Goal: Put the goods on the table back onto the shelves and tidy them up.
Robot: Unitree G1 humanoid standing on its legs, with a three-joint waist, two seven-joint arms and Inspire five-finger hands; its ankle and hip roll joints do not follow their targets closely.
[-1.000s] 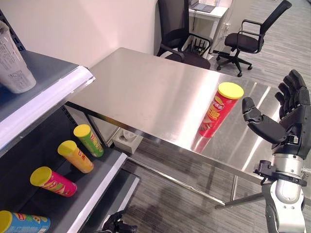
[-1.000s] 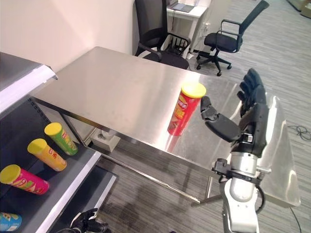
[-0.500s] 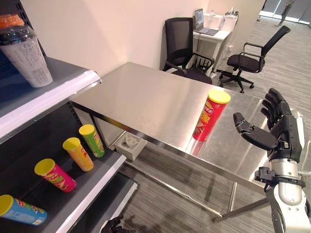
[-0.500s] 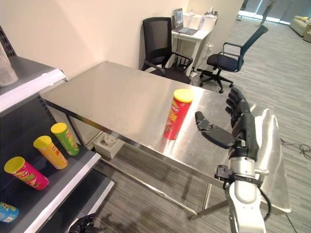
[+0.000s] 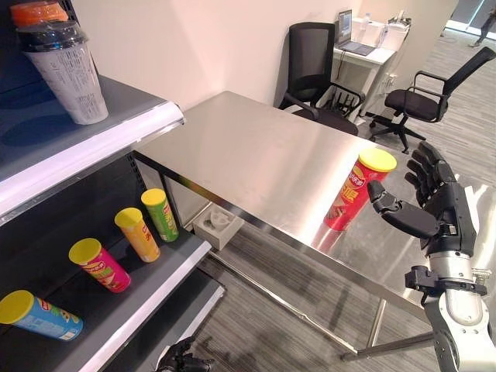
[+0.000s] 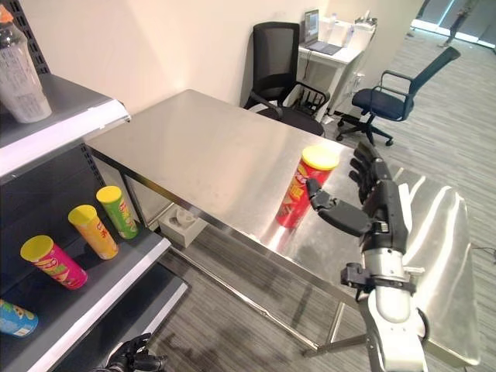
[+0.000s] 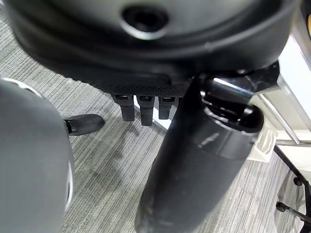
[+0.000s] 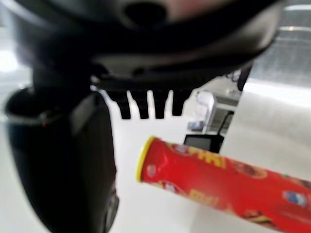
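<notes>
A red chip can (image 5: pixel 353 195) with a yellow lid stands upright on the steel table (image 5: pixel 256 155), near its front edge. My right hand (image 5: pixel 440 208) is open just to the right of the can, palm towards it and thumb stretched out beside its middle. In the right wrist view the red can (image 8: pixel 228 182) lies between the thumb and the fingers (image 8: pixel 148 104), with none of them closed on it. My left hand (image 5: pixel 183 361) hangs low over the floor by the shelf, its fingers (image 7: pixel 141 109) relaxed and holding nothing.
On the left, the shelf's lower board (image 5: pixel 155 287) carries a green can (image 5: pixel 160 215), an orange can (image 5: pixel 138 235), a pink can (image 5: pixel 99 265) and a blue can (image 5: pixel 39 316), all standing upright. A capped bottle (image 5: pixel 66 71) stands on the upper board. Office chairs (image 5: pixel 318 70) stand behind the table, and a white box (image 5: pixel 217 225) sits under it.
The camera has shifted, so the shelf shows more fully. My right hand has drawn in towards the red can, and its thumb now sits right beside it.
</notes>
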